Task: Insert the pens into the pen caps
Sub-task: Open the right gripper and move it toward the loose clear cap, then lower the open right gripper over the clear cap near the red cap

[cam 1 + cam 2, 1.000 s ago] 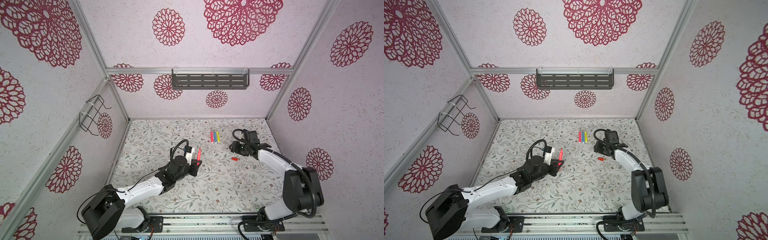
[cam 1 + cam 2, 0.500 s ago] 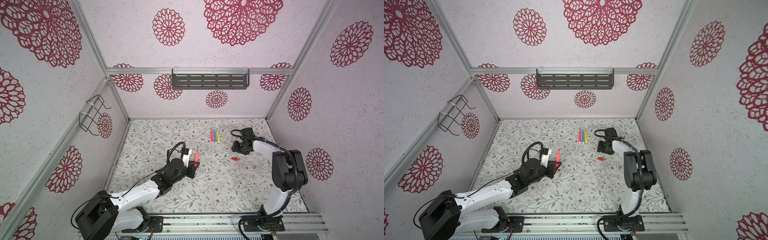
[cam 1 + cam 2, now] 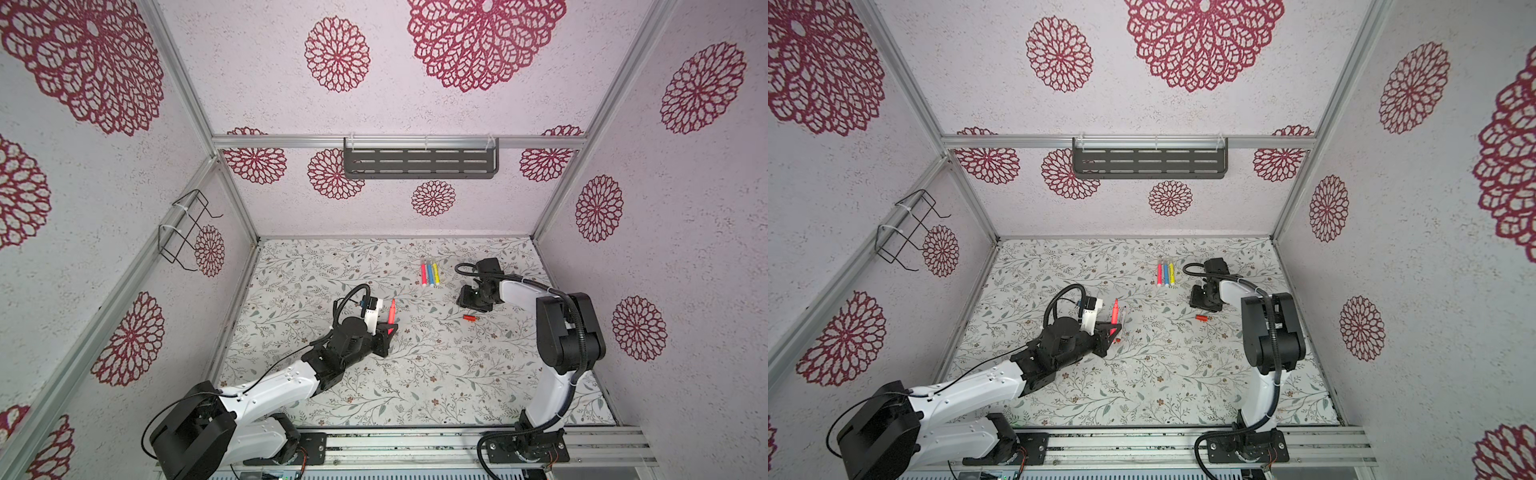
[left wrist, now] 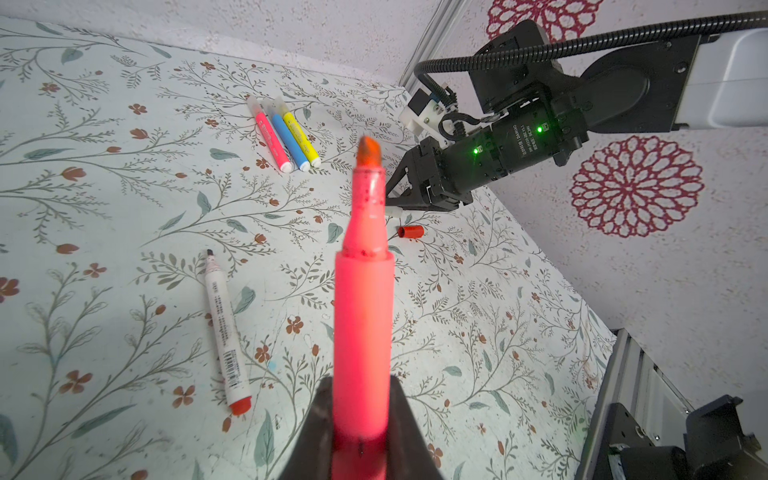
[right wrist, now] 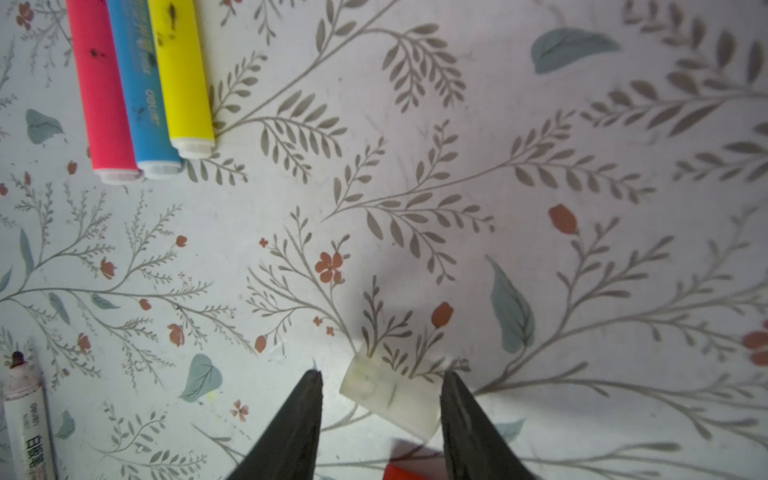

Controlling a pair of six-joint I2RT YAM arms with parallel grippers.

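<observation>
Lowered the right gripper over the last second and began narrowing the right fingers: now half-wide at the floral counter, straddling the short pale translucent tube cap, no pinch yet, short red tube cap just beside. Holding the uncapped orange-red marker pen tip-up in the clamped left fingers, so expect cap pickup next.
</observation>
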